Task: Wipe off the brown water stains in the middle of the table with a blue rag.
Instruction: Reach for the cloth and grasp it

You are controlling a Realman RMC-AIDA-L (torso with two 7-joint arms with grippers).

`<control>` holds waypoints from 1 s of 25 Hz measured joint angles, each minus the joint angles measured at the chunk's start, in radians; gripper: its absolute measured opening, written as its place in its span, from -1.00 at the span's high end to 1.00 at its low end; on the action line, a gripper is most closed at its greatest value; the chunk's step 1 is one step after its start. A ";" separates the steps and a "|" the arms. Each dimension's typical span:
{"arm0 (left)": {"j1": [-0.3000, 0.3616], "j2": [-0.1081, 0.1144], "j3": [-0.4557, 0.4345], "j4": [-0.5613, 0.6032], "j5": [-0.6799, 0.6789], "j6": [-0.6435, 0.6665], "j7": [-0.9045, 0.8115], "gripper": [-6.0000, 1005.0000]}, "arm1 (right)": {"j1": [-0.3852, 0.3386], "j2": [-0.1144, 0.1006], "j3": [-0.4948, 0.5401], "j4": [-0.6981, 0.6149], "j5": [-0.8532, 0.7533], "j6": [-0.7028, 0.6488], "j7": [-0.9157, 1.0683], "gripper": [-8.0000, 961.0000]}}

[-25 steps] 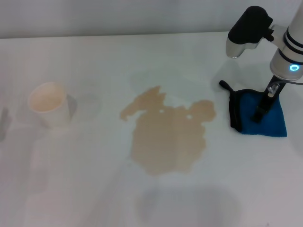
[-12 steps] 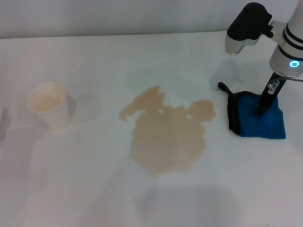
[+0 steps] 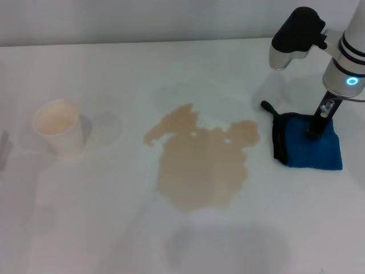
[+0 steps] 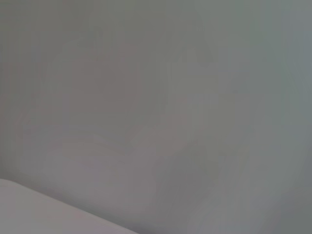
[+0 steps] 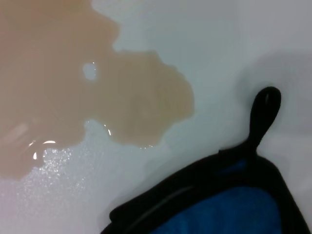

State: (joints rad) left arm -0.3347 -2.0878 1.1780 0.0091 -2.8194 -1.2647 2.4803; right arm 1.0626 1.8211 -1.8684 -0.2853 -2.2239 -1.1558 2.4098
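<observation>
The brown water stains [image 3: 202, 165] spread as a tan, lobed puddle over the middle of the white table [image 3: 102, 228]. To their right lies the blue rag [image 3: 316, 151], its black trim and loop [image 3: 267, 106] facing the puddle. My right gripper [image 3: 315, 131] comes down from above onto the rag's upper part and appears shut on it. The right wrist view shows the rag's black-edged corner [image 5: 229, 214], its loop [image 5: 265, 105] and the near lobe of the stains [image 5: 63, 87], a short gap apart. My left gripper is out of view.
A white paper cup [image 3: 57, 125] stands upright at the left of the table, well away from the puddle. A faint wet ring [image 3: 105, 127] lies beside it. The left wrist view shows a plain grey surface and a white edge at the lower left.
My right gripper has shifted slightly left and toward the far edge, and the blue rag has slid a little left with it, toward the puddle. The stains and cup are unchanged.
</observation>
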 joint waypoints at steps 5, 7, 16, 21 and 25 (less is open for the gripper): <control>0.002 0.001 0.000 0.000 0.000 -0.001 0.000 -0.75 | -0.001 0.006 0.000 0.000 0.001 0.001 0.000 0.91; 0.002 0.002 0.000 0.000 0.000 -0.002 0.000 -0.75 | -0.001 0.007 0.000 -0.001 0.001 0.001 0.000 0.89; 0.003 0.002 0.000 0.000 0.000 -0.003 0.000 -0.75 | 0.007 0.008 0.000 -0.003 0.001 -0.008 0.000 0.64; 0.002 0.002 0.000 0.000 0.000 -0.003 0.000 -0.75 | 0.004 0.010 0.000 -0.003 -0.005 -0.006 0.000 0.37; 0.001 0.002 0.000 0.000 0.000 -0.003 0.000 -0.75 | 0.002 0.016 -0.003 -0.004 -0.010 -0.001 0.000 0.23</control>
State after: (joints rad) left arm -0.3337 -2.0862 1.1781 0.0092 -2.8194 -1.2674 2.4804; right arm 1.0645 1.8371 -1.8712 -0.2897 -2.2337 -1.1563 2.4098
